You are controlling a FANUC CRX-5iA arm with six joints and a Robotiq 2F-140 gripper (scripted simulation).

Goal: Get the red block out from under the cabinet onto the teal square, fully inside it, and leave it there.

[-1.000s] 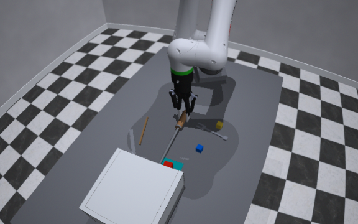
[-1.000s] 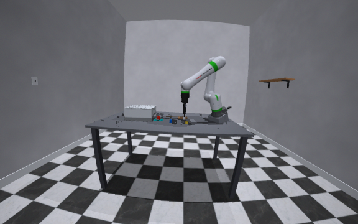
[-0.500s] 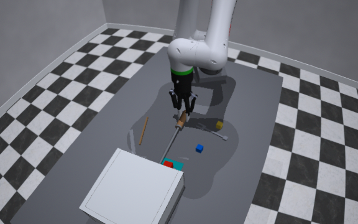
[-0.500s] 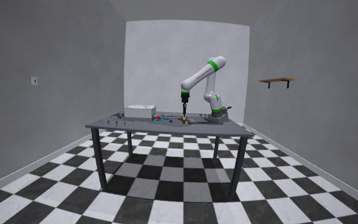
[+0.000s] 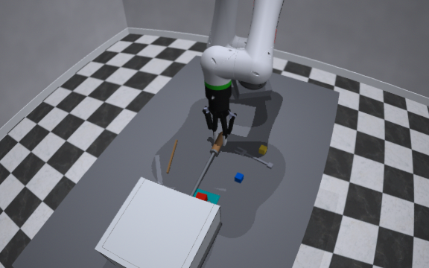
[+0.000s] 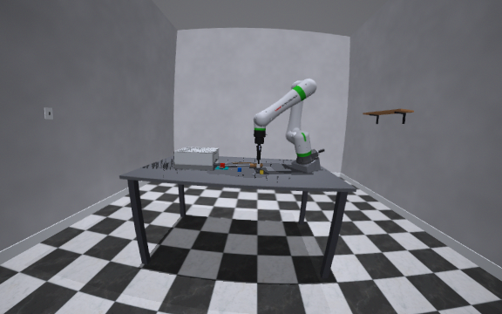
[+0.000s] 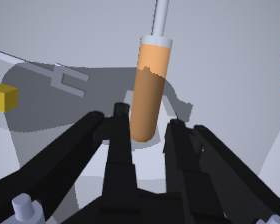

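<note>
The red block (image 5: pixel 201 196) (image 6: pixel 222 165) sits on the teal square (image 5: pixel 213 196) (image 6: pixel 226 167) right at the front edge of the white cabinet (image 5: pixel 159 227) (image 6: pixel 196 155). My gripper (image 5: pixel 219 139) (image 7: pixel 145 103) is shut on the wooden handle (image 5: pixel 217 144) (image 7: pixel 151 90) of a long tool. Its grey metal rod runs from the handle to the teal square beside the red block. The rod's far end is hidden at the cabinet edge.
A blue cube (image 5: pixel 239 177) and a yellow cube (image 5: pixel 262 149) (image 7: pixel 3 96) lie on the table to the right of the tool. A grey two-pronged tool (image 5: pixel 256 158) lies near the yellow cube. A thin wooden stick (image 5: pixel 172 156) and a grey bar (image 5: pixel 158 168) lie to the left.
</note>
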